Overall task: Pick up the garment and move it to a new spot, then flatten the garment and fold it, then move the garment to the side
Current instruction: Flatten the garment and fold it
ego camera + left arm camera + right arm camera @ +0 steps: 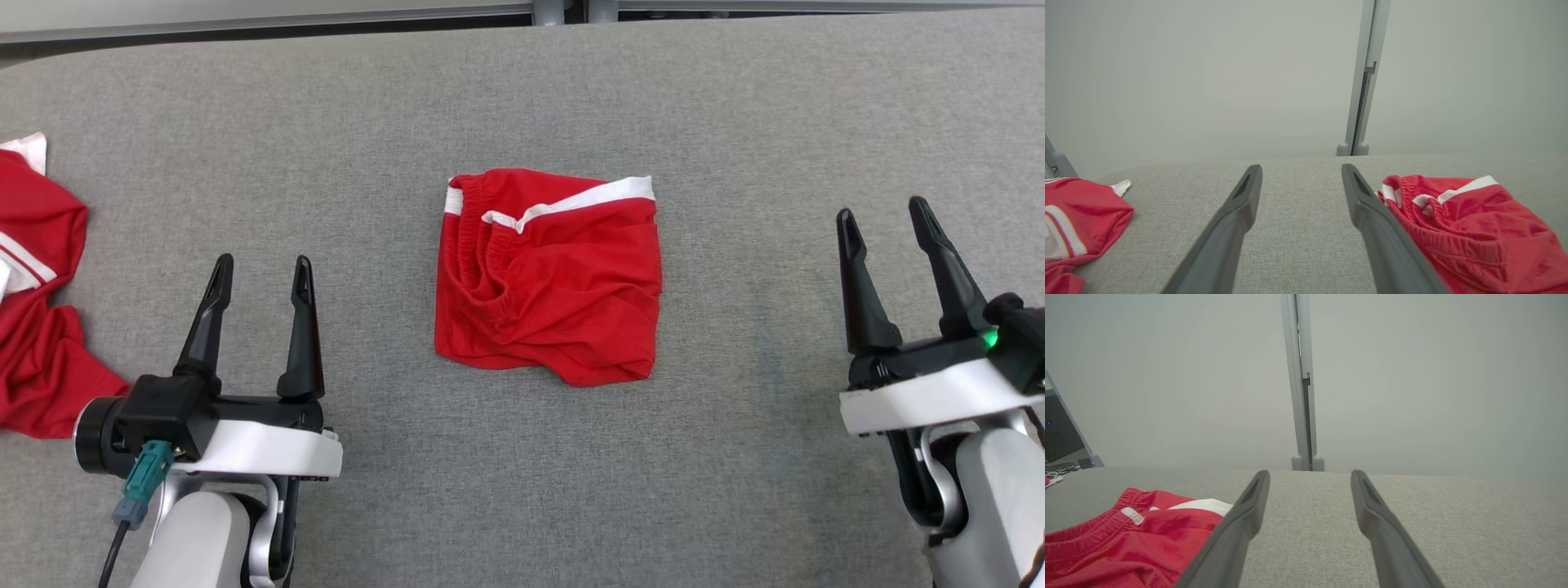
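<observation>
The garment point(549, 273) is a pair of red shorts with white trim, folded into a rough square in the middle of the grey table point(735, 122). It also appears at the lower right of the left wrist view point(1470, 228) and the lower left of the right wrist view point(1126, 543). My left gripper point(262, 270) hovers open to the garment's left, nothing between its fingers point(1237, 220). My right gripper point(883, 215) stands open well to the garment's right, its fingers point(1376, 522) over bare cloth surface.
A second red garment with white stripes point(37, 294) lies crumpled at the table's left edge, close to the left of my left gripper. A grey post point(1302, 396) and pale wall stand beyond the table's far edge.
</observation>
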`<state>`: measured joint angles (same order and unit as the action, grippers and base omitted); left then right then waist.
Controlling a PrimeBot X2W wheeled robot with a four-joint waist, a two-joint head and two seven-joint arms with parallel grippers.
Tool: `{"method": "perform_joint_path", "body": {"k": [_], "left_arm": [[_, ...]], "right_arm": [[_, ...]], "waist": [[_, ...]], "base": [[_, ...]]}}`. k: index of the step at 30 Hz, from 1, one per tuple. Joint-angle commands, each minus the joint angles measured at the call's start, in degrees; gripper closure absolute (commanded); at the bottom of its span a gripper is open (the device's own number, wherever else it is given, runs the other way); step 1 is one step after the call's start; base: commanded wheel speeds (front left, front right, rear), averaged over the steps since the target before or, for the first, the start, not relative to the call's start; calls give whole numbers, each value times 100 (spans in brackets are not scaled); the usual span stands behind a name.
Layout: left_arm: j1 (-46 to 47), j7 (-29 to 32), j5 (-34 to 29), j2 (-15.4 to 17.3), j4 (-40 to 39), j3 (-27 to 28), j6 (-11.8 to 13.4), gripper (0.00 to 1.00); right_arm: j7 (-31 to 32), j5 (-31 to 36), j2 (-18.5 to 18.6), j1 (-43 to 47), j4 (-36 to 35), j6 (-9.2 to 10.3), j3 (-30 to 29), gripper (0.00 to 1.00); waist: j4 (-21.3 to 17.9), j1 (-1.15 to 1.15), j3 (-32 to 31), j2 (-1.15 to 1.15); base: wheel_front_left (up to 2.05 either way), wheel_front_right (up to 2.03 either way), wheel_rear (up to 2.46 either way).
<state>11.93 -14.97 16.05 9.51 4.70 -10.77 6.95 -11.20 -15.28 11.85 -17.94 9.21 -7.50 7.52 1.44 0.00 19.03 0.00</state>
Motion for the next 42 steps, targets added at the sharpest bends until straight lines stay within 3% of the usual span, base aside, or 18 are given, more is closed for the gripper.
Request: {"method": "perform_joint_path", "body": {"k": [1,19,21,24,29,37,42], "left_arm": [[-48,0,-31,31,27,-1,1,0],[15,47,7,85,65,-92,52,0],[61,49,5,78,46,-112,53,0],[133,42,23,72,26,-122,46,0],[170,24,55,22,40,-129,43,0],[316,-13,113,-115,118,-164,-39,0],[299,-23,97,-169,158,-150,-80,0]], "right_arm": [[64,53,-34,124,-150,1,-72,0],[440,297,-246,396,-694,1,-224,0],[472,319,-281,319,-657,1,-199,100],[533,338,-352,131,-532,2,46,100],[655,262,-549,-391,-28,2,993,100],[717,-89,-824,-1290,1259,1,2558,100],[668,-323,-871,-1663,2009,2,3138,100]], "waist": [[-23,0,-18,0],[-70,0,-23,0],[-36,0,7,0],[32,0,77,0],[146,0,189,0],[362,0,337,0],[417,0,333,0]], "base": [[0,0,0],[0,0,0],[0,0,0],[0,0,0],[0,0,0],[0,0,0],[0,0,0]]}}
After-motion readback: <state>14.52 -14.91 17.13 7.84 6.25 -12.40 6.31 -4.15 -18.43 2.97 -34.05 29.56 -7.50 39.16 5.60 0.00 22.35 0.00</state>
